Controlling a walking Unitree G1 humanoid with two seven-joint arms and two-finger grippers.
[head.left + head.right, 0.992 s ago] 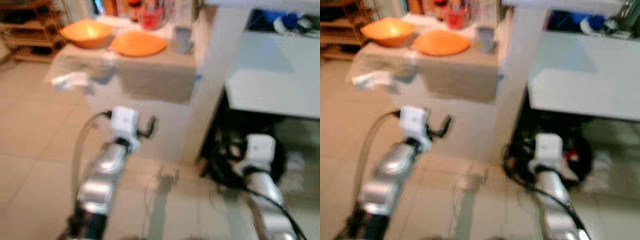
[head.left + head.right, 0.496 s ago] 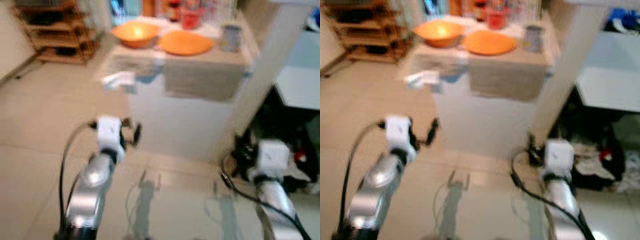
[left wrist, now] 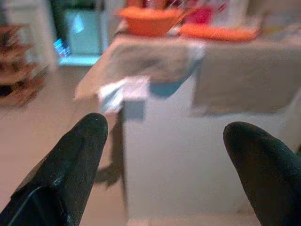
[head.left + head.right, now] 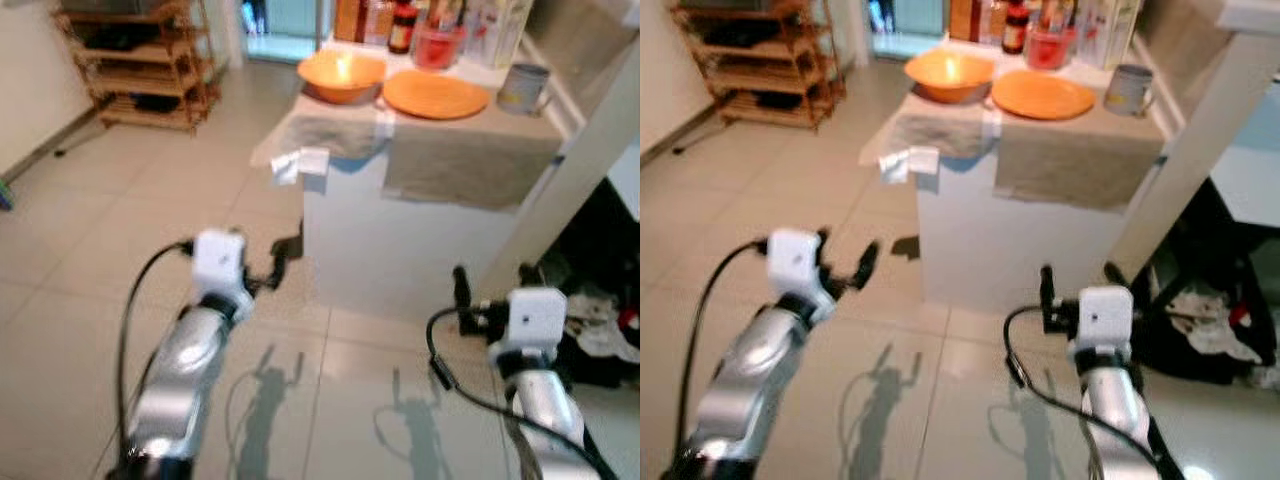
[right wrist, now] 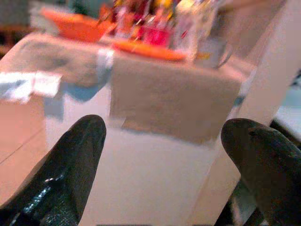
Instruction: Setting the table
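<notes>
We've swung and closed in: compared with a second ago the whole picture has shifted, so that's our camera moving, not the things, and the blur has mostly cleared. The tiled floor (image 4: 90, 240) now takes the lower left and middle of the head frame, with a wooden shelf (image 4: 140, 60) in the upper left corner. The tabletop (image 4: 455, 135), draped in beige cloth, sits upper right of centre, further right than it was. On it: orange bowl (image 4: 341, 76) at its left end, orange plate (image 4: 436, 94) just beside it to the right, grey mug (image 4: 524, 88) further right, bottles and a red container (image 4: 437, 45) behind them. A white paper tag (image 4: 298, 163) hangs off the tabletop's left corner. Left end effector (image 3: 164, 155) is open and empty, pointed at the tabletop's front face; right end effector (image 5: 164, 155) likewise spread wide, holding nothing, aimed at the cloth edge below the plate. Both are low and well short of the dishes. Our read: still on approach, nothing picked yet; next we'd need to step nearer and raise an arm.
</notes>
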